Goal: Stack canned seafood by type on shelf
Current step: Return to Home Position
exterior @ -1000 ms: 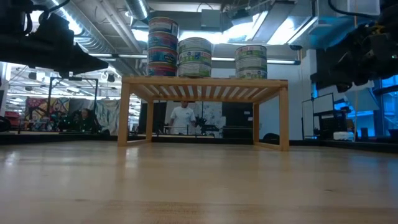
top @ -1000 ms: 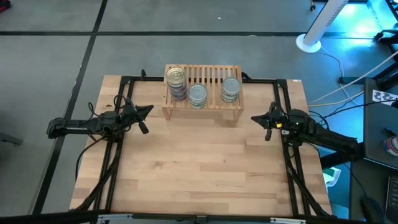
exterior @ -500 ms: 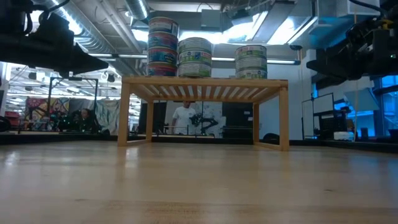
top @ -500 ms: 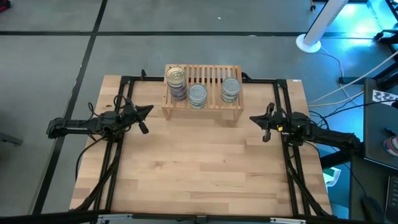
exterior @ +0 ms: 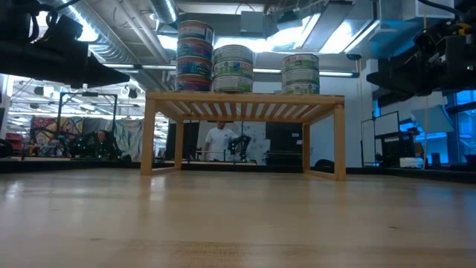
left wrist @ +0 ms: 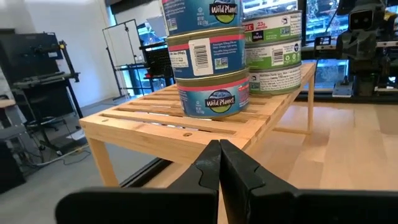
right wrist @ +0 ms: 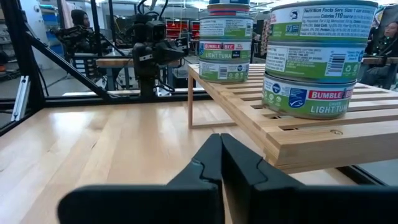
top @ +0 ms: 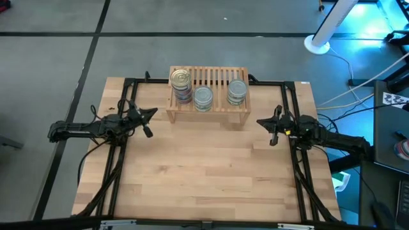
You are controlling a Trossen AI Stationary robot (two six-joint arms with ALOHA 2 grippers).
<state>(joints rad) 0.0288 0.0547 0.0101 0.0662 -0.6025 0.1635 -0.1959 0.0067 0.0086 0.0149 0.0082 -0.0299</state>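
Observation:
The light-wood shelf [top: 211, 112] stands at the table's far middle. On its slatted top stand three stacks of tins. The tallest is the blue-red labelled stack [top: 181, 84] at the left end. A green-labelled stack [top: 203, 98] is next to it, and another green-labelled stack [top: 237, 91] stands toward the right end. In the low view the stacks [exterior: 194, 56] rise above the shelf top [exterior: 245, 100]. My left gripper [top: 153, 112] hovers shut just left of the shelf. My right gripper [top: 259, 121] hovers shut just right of it. Both are empty.
Black frame rails [top: 121, 160] run along the table's left and right sides under both arms. The bare wooden tabletop [top: 204, 172] spreads in front of the shelf. In the low view a person [exterior: 218, 140] stands in the room far behind the shelf.
My right arm shifted slightly toward the table's left about a second ago and has been still since. The tins, the shelf and my left arm have stayed where they were.

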